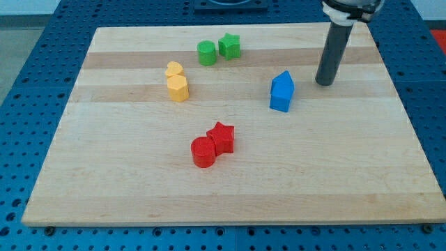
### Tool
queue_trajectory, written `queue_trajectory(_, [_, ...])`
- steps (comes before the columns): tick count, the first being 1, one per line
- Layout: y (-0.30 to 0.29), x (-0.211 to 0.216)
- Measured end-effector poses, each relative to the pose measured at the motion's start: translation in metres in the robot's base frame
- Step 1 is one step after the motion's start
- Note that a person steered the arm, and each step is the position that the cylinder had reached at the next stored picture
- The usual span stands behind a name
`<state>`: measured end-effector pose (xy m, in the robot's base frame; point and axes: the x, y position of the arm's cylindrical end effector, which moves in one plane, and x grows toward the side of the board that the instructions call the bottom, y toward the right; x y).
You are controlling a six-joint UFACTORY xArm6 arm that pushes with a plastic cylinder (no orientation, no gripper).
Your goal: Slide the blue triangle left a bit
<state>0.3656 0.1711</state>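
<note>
The blue block (281,92), with a pointed top like a triangle, stands right of the board's middle. My tip (324,83) rests on the board just to the block's right and slightly toward the view's top, a small gap apart from it. The dark rod rises from there to the view's top edge.
A green cylinder (206,53) and a green star (229,46) sit together near the top. Two yellow blocks (177,82) stand left of centre. A red cylinder (203,153) touches a red star (221,137) below centre. The wooden board (104,188) lies on a blue perforated table.
</note>
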Motion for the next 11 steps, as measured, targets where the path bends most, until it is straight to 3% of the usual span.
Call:
queue_trajectory(4, [-0.032,-0.024])
queue_trajectory(11, [-0.070,-0.011])
